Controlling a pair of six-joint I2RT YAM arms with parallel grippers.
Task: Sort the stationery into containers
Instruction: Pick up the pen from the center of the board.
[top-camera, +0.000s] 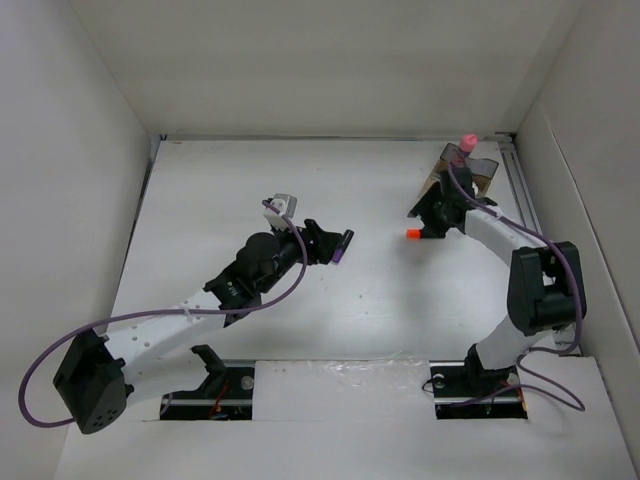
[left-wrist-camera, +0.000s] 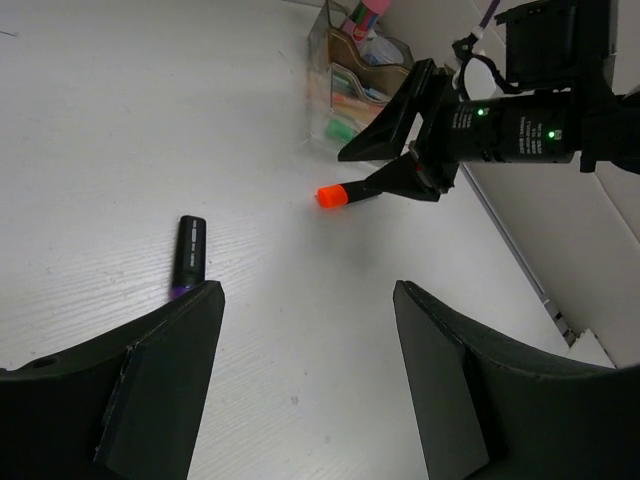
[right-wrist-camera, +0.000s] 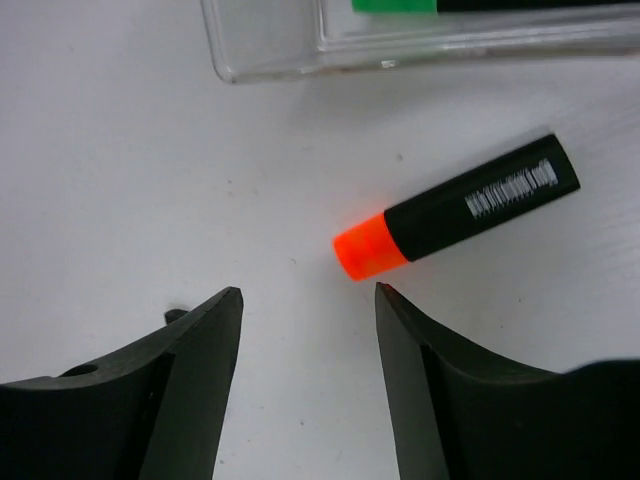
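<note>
A short black orange-tipped marker lies on the table just beyond my right gripper's right fingertip. That gripper is open and empty. In the top view the marker's orange tip shows beside the right gripper. The smoky organiser stands behind it at the far right and holds a pink-capped bottle. A green-tipped marker lies inside the organiser. A black purple-tipped marker lies on the table by the left fingertip of my left gripper, which is open and empty.
White walls enclose the table on the left, back and right. The organiser sits close to the right wall. The right arm reaches across between organiser and orange marker.
</note>
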